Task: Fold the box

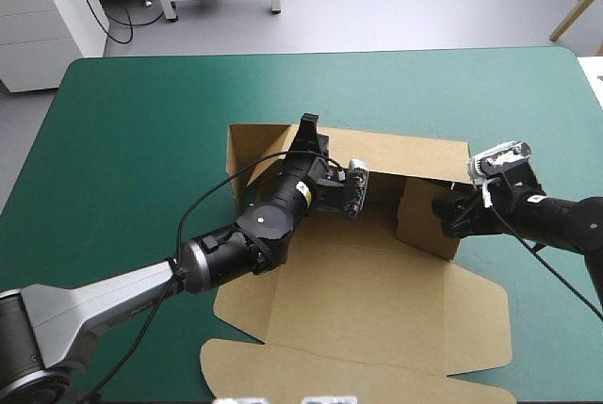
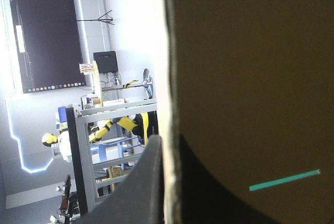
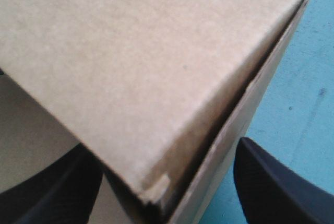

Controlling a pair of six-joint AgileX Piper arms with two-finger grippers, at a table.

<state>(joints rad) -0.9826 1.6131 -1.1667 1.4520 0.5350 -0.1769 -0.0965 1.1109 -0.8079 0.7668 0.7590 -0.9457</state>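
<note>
The brown box (image 1: pixel 358 300) lies in the middle of the table, its back wall (image 1: pixel 415 154) and right side wall (image 1: pixel 421 220) raised and its lid flat toward the front edge. My left gripper (image 1: pixel 309 126) sits on the top edge of the back wall near its left end. In the left wrist view the gripper (image 2: pixel 169 148) is shut on the box, one black finger on each side of the board edge (image 2: pixel 168 78). My right gripper (image 1: pixel 443 211) is at the right side wall. In the right wrist view it (image 3: pixel 162 151) stands open, with the wall's corner (image 3: pixel 156 104) between its fingers.
Bare teal-green cover (image 1: pixel 122 140) lies left of, behind and right of the box. The lid's front flap (image 1: pixel 283 376) reaches close to the table's front edge. A narrow slot in the board (image 2: pixel 284 179) shows the cover through it.
</note>
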